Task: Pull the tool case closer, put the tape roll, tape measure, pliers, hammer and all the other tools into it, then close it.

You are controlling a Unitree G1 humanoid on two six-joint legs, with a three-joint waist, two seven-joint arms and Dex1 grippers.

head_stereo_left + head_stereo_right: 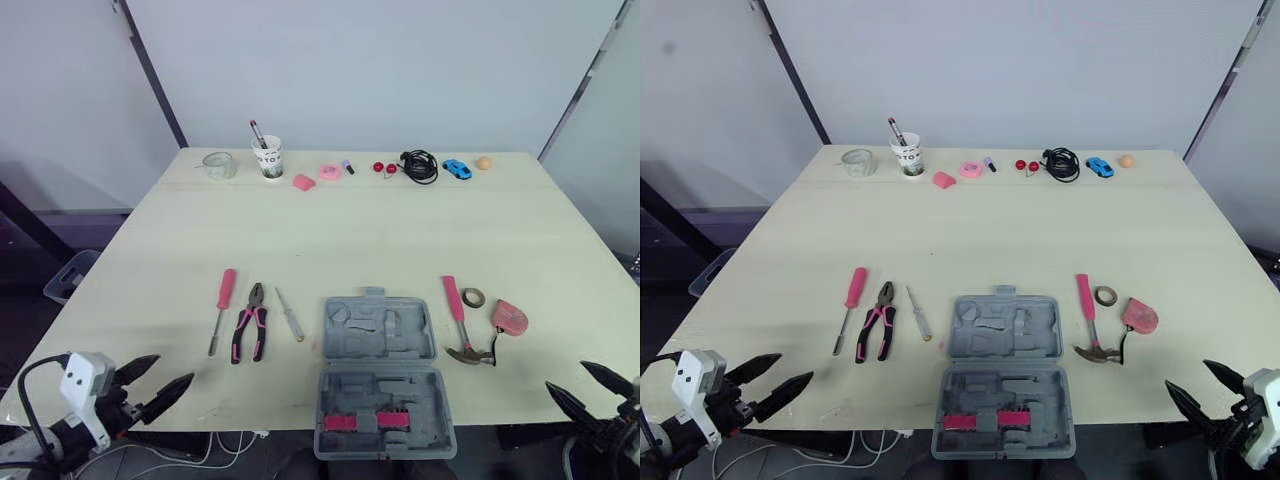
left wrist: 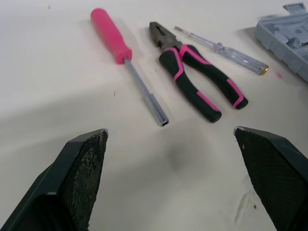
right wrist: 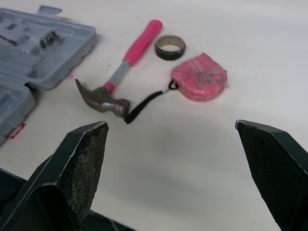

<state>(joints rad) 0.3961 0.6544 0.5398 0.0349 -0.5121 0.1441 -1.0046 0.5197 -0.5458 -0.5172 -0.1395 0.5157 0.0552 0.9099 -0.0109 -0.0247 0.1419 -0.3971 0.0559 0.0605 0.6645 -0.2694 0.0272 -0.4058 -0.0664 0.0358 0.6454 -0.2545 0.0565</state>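
Left gripper [image 1: 172,370], jaws spread wide and empty, hangs at the near edge of the table [image 1: 400,220]. Ahead of its jaws lie a pink screwdriver [image 2: 111,36], pliers [image 2: 195,72] and a slim tester screwdriver [image 2: 226,48], all lengthwise away from the jaws and apparently laid out for a straight reach; the pliers point nose away, handles nearest. Right gripper [image 1: 566,375], equally open and empty, faces the hammer [image 3: 120,77], head nearest and handle pointing away, with the tape roll [image 3: 170,46] and tape measure [image 3: 199,77] just beside it. Tool case [image 1: 380,375] lies open and flat between the two grippers, hinge line crosswise, probably so placed that either arm can load it.
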